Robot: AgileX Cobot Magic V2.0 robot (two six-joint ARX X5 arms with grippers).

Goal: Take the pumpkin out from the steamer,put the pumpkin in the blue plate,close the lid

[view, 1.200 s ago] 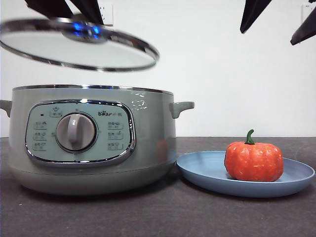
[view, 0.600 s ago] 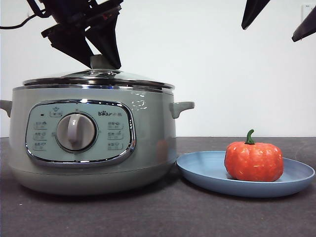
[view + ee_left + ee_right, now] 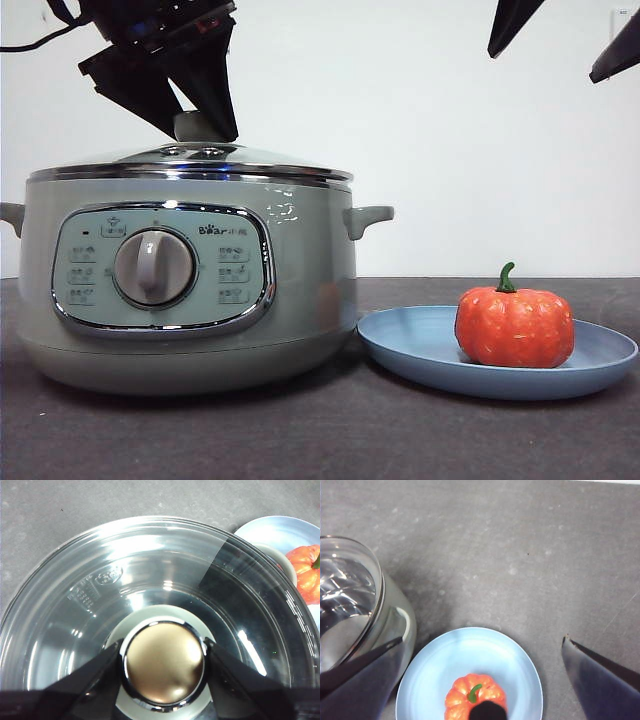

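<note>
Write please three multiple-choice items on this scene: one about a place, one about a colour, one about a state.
1. Where is the small orange ribbed pumpkin?
A. in the pot
B. on the plate
C. on the table

2. What colour is the wide shallow plate?
A. light blue
B. white
C. yellow

3. The round glass lid is
A. beside the pot
B. on the plate
C. on the sage-green steamer pot

Answers:
1 B, it rests on the plate.
2 A, plainly blue.
3 C, its rim sits on the pot, with the left end effector shut on its knob.
</note>
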